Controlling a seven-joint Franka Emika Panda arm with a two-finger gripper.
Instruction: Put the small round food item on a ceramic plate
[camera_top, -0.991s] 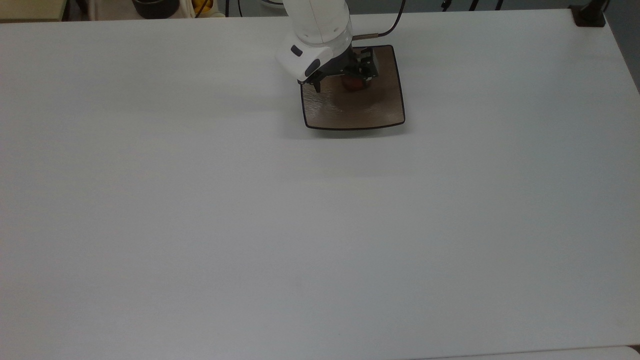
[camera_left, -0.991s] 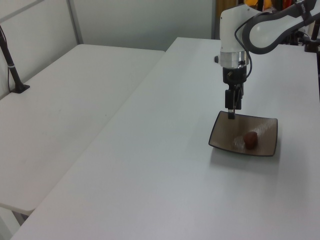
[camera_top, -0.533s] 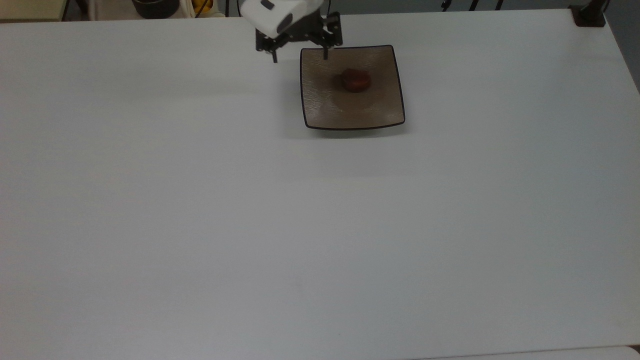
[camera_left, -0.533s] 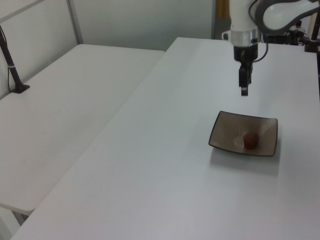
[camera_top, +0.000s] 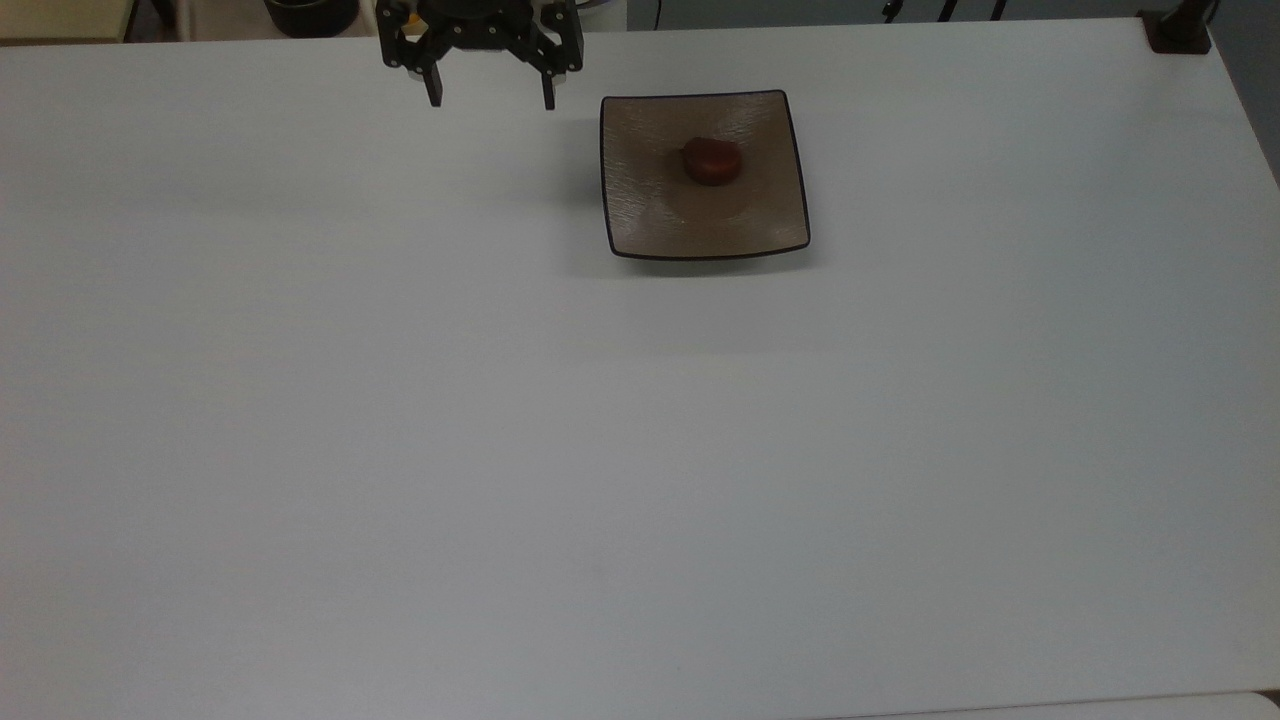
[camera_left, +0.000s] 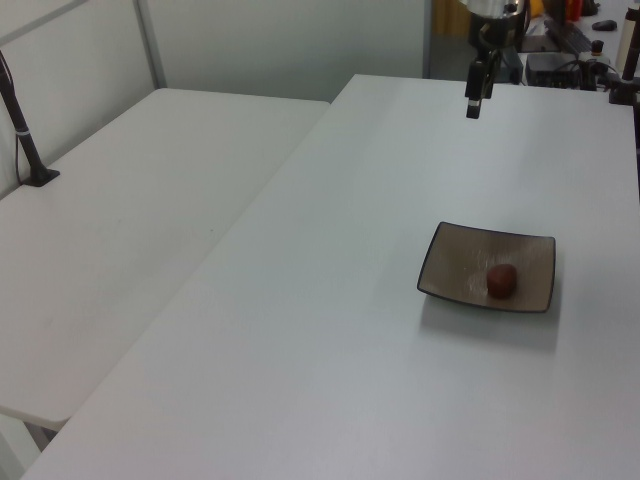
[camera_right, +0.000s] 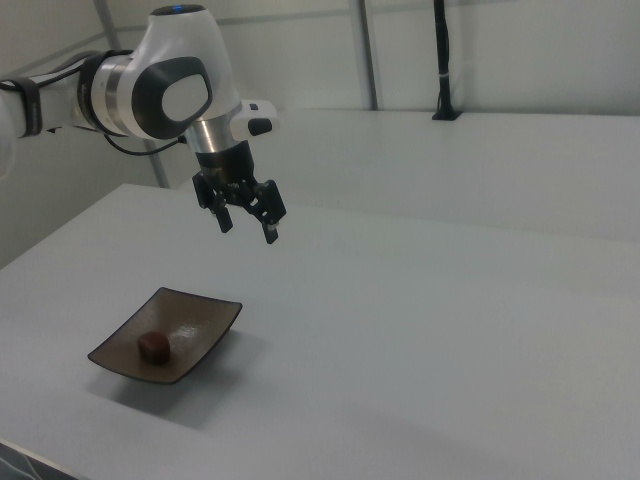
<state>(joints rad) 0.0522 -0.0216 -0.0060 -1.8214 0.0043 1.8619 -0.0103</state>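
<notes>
You had no text, label, brand, number or sign to read anywhere in these views.

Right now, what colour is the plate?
Tan-brown with a thin dark rim, the plate shows best in the top view.
</notes>
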